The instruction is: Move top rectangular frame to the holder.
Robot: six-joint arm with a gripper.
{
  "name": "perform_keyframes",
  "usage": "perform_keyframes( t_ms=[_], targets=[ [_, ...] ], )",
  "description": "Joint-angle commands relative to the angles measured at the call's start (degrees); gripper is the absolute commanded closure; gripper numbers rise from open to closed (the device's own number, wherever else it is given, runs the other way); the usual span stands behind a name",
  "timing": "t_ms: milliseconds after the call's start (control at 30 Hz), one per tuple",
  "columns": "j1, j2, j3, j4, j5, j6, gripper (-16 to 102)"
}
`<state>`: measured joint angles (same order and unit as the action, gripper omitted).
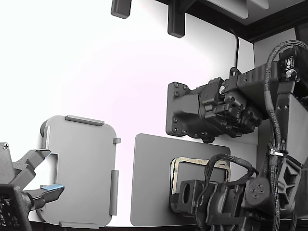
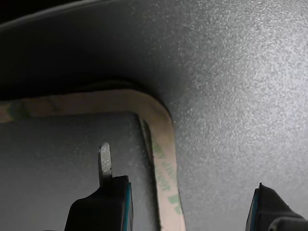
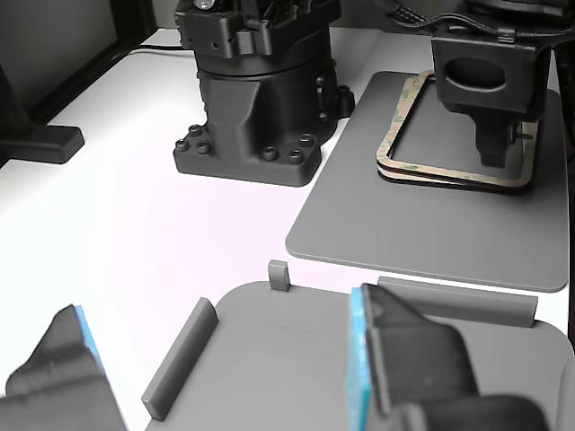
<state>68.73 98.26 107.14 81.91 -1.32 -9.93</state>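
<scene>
Desk: a white desk (image 1: 96,72) is seen carrying all parts; dark fixtures are hung along its far edge in the exterior view.
Mat: a dark grey mat (image 1: 149,183) is laid just beside the holder (image 1: 82,168), at the exterior view's right of it.
Top rectangular frame: the top rectangular frame (image 3: 409,117) is found lying on the mat, stacked on a second like frame, well apart from the holder.
Hand: the hand (image 2: 192,202) is held low over one corner of the frame (image 2: 161,139), its fingers spread to either side of the frame's strip, nothing pinched.
Wrist and other views: the greenish mottling of the frame is shown.
Other view only: the stacked edges of both frames are shown, and a black motor block (image 3: 256,90) stood beside the mat.
</scene>
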Motion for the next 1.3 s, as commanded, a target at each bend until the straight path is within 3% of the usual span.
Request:
perform_keyframes(
  t_ms=[0,867,1267],
  targets=[
    [-0.4,1.6,-0.7,0.1,-0.1,-0.5,-13],
    [-0.3,2.5,7.5,-6.2,0.4,-1.1,4],
    [-0.5,2.4,8.3,-6.9,1.5,-0.2,20]
  ],
)
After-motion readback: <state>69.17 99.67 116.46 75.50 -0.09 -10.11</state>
